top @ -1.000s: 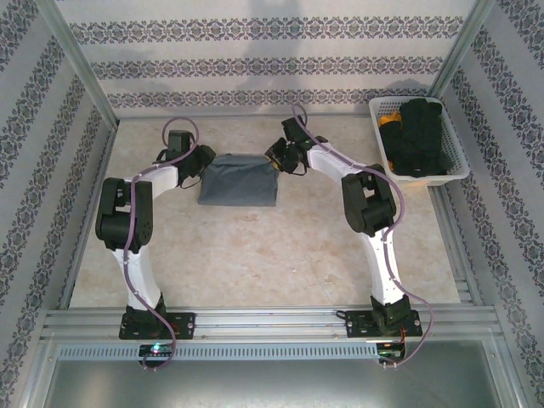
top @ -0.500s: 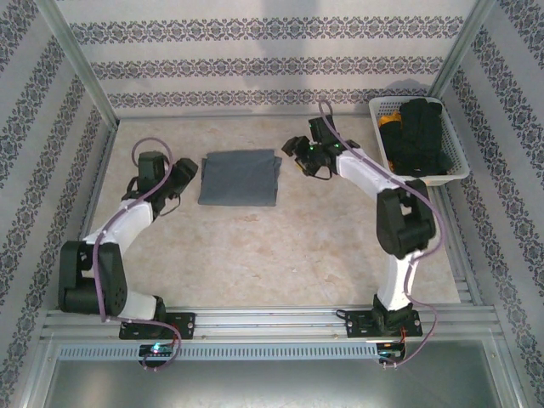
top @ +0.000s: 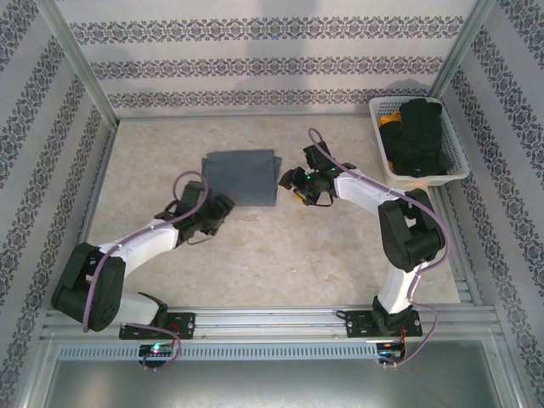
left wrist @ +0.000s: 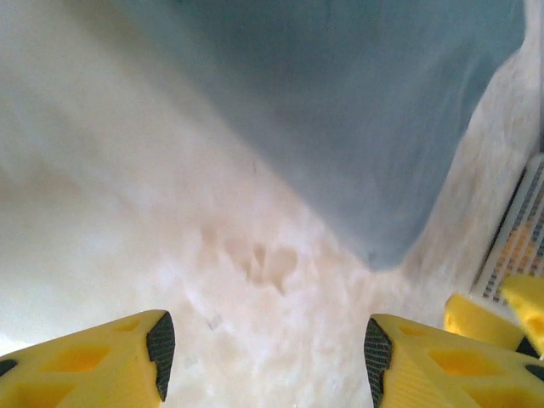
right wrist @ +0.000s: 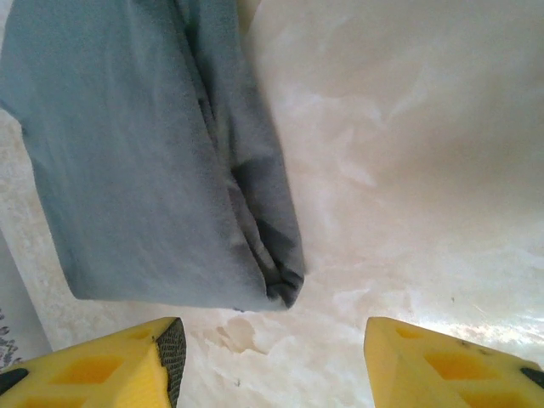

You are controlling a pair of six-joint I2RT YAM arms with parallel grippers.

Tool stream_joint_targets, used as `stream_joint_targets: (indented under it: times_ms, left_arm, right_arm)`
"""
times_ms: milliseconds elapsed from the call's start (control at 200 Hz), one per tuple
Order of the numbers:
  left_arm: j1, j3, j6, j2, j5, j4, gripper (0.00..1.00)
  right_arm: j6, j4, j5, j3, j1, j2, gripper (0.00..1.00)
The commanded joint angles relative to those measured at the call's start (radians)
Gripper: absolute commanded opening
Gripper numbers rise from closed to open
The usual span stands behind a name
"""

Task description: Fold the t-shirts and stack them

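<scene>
The pale marbled table (top: 280,255) fills the middle of the top view, with a white basket (top: 429,178) of dark clothes (top: 421,136) at upper right. A slate-grey t-shirt (top: 240,177), folded into a rectangle, lies flat at upper centre, its long axis running left to right. The right gripper (top: 293,183) sits just beside its right edge and the left gripper (top: 214,216) below its lower-left corner. Both have their fingers spread and hold nothing.
</scene>
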Motion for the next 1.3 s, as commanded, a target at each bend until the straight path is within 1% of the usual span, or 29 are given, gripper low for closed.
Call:
stream_joint_targets:
  times_ms: [0, 85, 210, 290, 360, 465, 515, 595, 654, 714, 764, 804, 884, 934, 1099, 1159, 1219, 1299]
  left_arm:
    - [-0.063, 0.024, -0.222, 0.08, -0.133, 0.139, 0.62]
    - [-0.093, 0.074, -0.297, 0.17, -0.18, 0.148, 0.62]
    - [-0.119, 0.091, -0.397, 0.267, -0.285, 0.251, 0.62]
    - [-0.119, 0.101, -0.448, 0.325, -0.329, 0.314, 0.62]
    - [-0.114, 0.13, -0.465, 0.378, -0.342, 0.344, 0.61]
    - [-0.106, 0.206, -0.44, 0.445, -0.339, 0.338, 0.6]
    - [-0.101, 0.221, -0.446, 0.472, -0.353, 0.347, 0.57]
    - [-0.085, 0.239, -0.463, 0.513, -0.366, 0.363, 0.49]
    - [-0.067, 0.249, -0.464, 0.542, -0.379, 0.383, 0.36]
    - [-0.041, 0.253, -0.463, 0.564, -0.386, 0.416, 0.17]
    - [-0.012, 0.251, -0.459, 0.567, -0.395, 0.429, 0.06]
    - [0.017, 0.251, -0.451, 0.558, -0.403, 0.429, 0.0]
    - [0.098, 0.25, -0.397, 0.538, -0.387, 0.435, 0.0]
    - [0.164, 0.251, -0.345, 0.532, -0.347, 0.45, 0.0]
    - [0.402, 0.281, -0.15, 0.567, -0.166, 0.517, 0.0]
    - [0.491, 0.321, -0.074, 0.601, -0.087, 0.51, 0.0]
    - [0.561, 0.378, -0.003, 0.656, 0.004, 0.509, 0.0]
    - [0.638, 0.452, 0.078, 0.722, 0.094, 0.494, 0.0]
  right_arm:
    - [-0.012, 0.02, -0.033, -0.022, -0.005, -0.079, 0.59]
    - [-0.025, -0.015, -0.038, -0.02, 0.002, -0.111, 0.59]
    - [-0.046, -0.056, -0.036, -0.033, 0.007, -0.179, 0.59]
    - [-0.047, -0.073, -0.033, -0.06, 0.007, -0.23, 0.59]
    - [-0.049, -0.081, -0.028, -0.089, 0.003, -0.278, 0.59]
    - [-0.047, -0.09, -0.026, -0.128, -0.004, -0.329, 0.59]
    - [-0.043, -0.088, -0.032, -0.144, -0.009, -0.348, 0.59]
    - [-0.038, -0.09, -0.034, -0.164, -0.014, -0.372, 0.59]
    - [-0.033, -0.091, -0.034, -0.174, -0.017, -0.387, 0.59]
    - [-0.03, -0.094, -0.032, -0.181, -0.022, -0.401, 0.59]
    - [-0.032, -0.1, -0.027, -0.181, -0.025, -0.409, 0.59]
    - [-0.034, -0.109, -0.025, -0.181, -0.028, -0.417, 0.59]
    - [-0.04, -0.119, -0.022, -0.182, -0.038, -0.429, 0.58]
    - [-0.042, -0.122, -0.021, -0.185, -0.042, -0.435, 0.58]
    - [-0.053, -0.128, -0.022, -0.188, -0.052, -0.451, 0.57]
    - [-0.06, -0.123, -0.023, -0.187, -0.052, -0.452, 0.57]
    - [-0.068, -0.116, -0.025, -0.187, -0.052, -0.449, 0.57]
    - [-0.076, -0.088, -0.036, -0.195, -0.055, -0.446, 0.57]
